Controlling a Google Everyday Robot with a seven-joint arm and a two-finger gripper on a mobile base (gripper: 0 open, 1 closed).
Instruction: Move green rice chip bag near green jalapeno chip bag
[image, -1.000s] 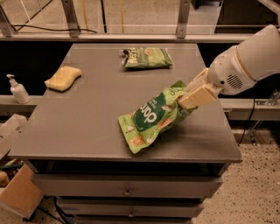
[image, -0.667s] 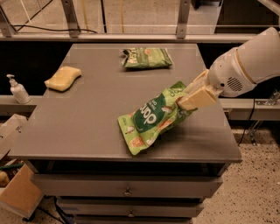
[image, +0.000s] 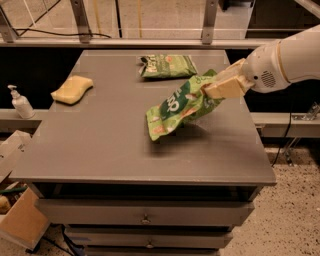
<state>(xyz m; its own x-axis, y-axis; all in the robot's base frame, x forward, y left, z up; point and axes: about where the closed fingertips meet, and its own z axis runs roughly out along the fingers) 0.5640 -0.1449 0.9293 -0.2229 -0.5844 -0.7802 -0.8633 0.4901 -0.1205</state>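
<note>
The green rice chip bag (image: 177, 107) is a bright lime-green pouch with a dark round logo. It hangs tilted in the air just above the grey table (image: 100, 145), right of the middle. My gripper (image: 212, 89) is shut on the bag's upper right end, reaching in from the right on a white arm. The green jalapeno chip bag (image: 167, 65) lies flat near the table's far edge, a short way behind and left of the lifted bag.
A yellow sponge (image: 72, 89) lies at the table's left side. A white pump bottle (image: 20, 102) stands on a lower ledge at the left. Drawers (image: 145, 212) sit under the tabletop. A metal rail runs behind the table.
The gripper has lifted the green rice chip bag off the table and carried it back toward the jalapeno bag. The other objects have not moved.
</note>
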